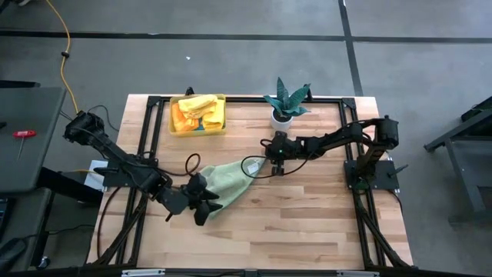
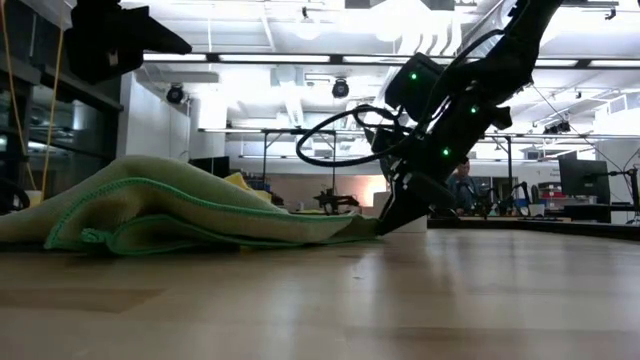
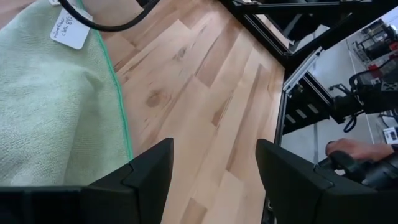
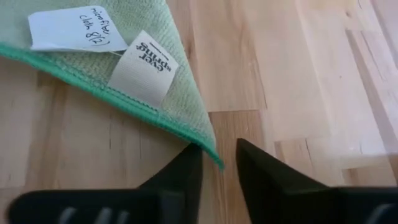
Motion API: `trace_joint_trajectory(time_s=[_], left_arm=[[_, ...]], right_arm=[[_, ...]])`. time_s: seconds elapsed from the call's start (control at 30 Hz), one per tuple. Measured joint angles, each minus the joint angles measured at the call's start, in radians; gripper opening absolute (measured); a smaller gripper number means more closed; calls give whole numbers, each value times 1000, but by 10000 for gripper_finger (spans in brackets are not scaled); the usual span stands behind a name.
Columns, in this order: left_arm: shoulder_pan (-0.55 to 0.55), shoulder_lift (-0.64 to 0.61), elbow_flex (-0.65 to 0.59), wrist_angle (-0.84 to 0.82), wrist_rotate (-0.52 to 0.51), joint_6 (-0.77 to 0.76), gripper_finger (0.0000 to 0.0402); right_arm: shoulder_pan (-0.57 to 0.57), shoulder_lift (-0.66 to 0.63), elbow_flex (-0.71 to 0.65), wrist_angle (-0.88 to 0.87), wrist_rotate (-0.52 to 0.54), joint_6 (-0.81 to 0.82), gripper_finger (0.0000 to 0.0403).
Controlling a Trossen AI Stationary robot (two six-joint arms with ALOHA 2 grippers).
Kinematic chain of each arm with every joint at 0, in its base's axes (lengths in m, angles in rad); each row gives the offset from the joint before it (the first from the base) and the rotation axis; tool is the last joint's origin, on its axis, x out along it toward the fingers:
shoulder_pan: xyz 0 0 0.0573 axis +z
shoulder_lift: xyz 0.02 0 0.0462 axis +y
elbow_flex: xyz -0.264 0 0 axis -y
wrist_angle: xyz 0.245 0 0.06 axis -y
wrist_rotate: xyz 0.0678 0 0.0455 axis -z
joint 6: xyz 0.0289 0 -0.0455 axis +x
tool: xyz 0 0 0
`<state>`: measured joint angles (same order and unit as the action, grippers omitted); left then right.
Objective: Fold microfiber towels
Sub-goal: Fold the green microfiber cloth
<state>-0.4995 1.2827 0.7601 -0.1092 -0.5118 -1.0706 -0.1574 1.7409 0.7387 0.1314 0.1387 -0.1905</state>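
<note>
Bright overhead lighting, soft shadows, sharp

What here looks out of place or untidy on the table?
The light green towel lies rumpled and skewed between the two arms, with one edge doubled over in the low view. The left pincer is open beside it; the right pincer is at its tagged corner. Towels in the yellow bin are heaped loosely.

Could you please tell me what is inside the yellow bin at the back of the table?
The translucent yellow rectangular bin holds crumpled yellow and orange cloths; something blue beneath them shows between them.
</note>
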Motion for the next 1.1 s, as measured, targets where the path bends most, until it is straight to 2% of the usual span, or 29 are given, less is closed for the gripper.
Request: trace_joint_trajectory(time_s=[0.2,0.33,0.47,0.63,0.73,0.9,1.1], left_arm=[[0,-6,0,-55,82,0,216],[-1,-20,1,-121,144,-14,216],[-32,1,1,-154,111,-22,216],[-97,86,1,-154,55,-55,216],[-142,172,12,-174,55,-67,216],[-192,340,119,-254,49,-47,216],[-203,511,286,-451,-52,-29,216]], right_arm=[[0,-2,0,-14,-7,126,8],[3,-32,0,-48,-19,247,10],[8,-65,0,-93,-27,285,5],[7,-86,0,-113,-27,353,2],[7,-87,0,-113,-29,386,3],[7,-87,0,-113,-42,394,1],[7,-87,0,-113,-42,395,1]])
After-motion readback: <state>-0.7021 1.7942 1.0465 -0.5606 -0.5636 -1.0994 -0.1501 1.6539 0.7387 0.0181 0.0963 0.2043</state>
